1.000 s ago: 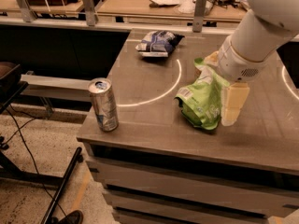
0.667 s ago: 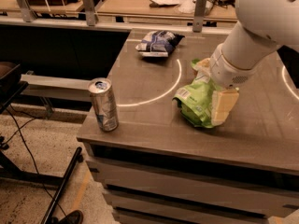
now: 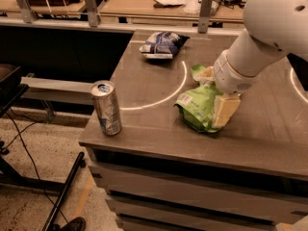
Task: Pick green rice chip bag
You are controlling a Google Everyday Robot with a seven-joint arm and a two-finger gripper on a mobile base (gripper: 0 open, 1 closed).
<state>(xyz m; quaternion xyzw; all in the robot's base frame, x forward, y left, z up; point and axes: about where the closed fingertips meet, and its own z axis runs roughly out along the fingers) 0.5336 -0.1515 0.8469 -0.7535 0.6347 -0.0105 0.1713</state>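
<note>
My jaws straddle the green rice chip bag (image 3: pixel 197 109) — spread, not yet pinching.
It lies between them on the desk (image 3: pixel 159 124), its bulk toward the can (image 3: pixel 107 107).

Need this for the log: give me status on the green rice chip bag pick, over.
Gripper down on green rice chip bag. Bag crumpled, lying on table. Can and dark snack bag stand apart, not in the way.
</note>
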